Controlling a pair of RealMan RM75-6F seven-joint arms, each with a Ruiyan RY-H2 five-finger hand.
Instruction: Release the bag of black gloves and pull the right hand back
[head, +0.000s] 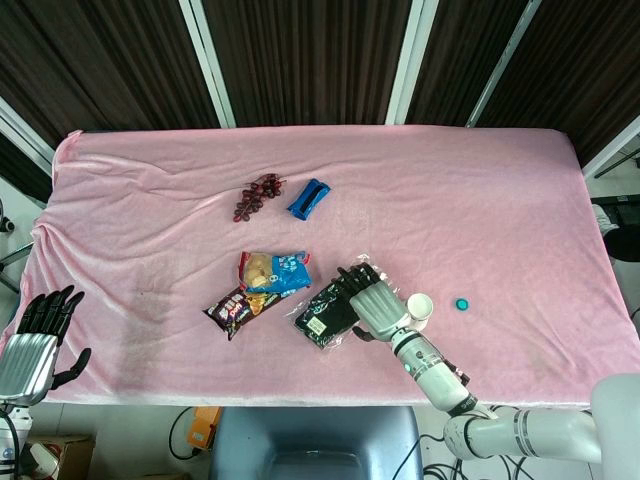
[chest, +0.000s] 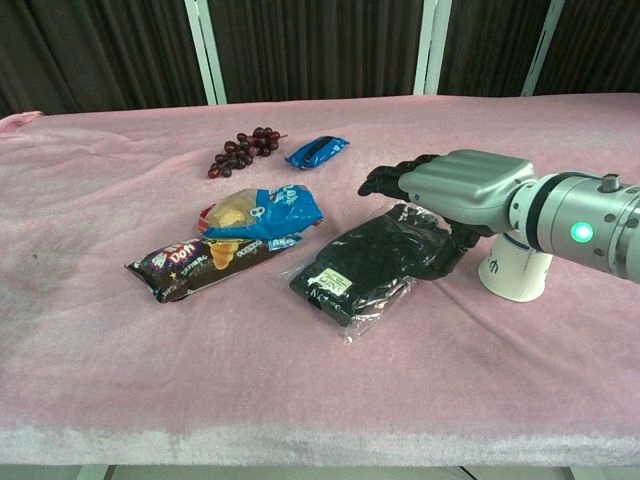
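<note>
1. A pink, wrinkled cloth-covered table (head: 150, 230) is filling the scene, with dark slatted panels and pale vertical frames standing behind its far edge.
2. The clear plastic bag of black gloves with a white label (chest: 365, 262) is lying flat on the cloth near the front middle of the table.
3. The right hand (chest: 440, 190) is hovering palm-down over the bag's far right end, its dark fingers stretched out towards the left. From the chest view the fingers seem to be just clear of the bag and holding nothing, though the thumb below the palm is lying close against the plastic and contact is hard to judge.
4. The left hand (head: 35, 340) is sitting off the table's front left corner with its fingers spread and nothing in them.
5. A white paper cup (chest: 515, 270) is standing upside down just beside the right wrist, and a small teal bottle cap (head: 462, 304) is lying near it.
6. A blue and yellow snack bag (chest: 262, 215) is resting partly on a dark brown snack packet (chest: 190, 265), left of the gloves.
7. A bunch of dark red grapes (head: 258, 194) and a small blue wrapped packet (head: 308, 198) are lying farther back.
</note>
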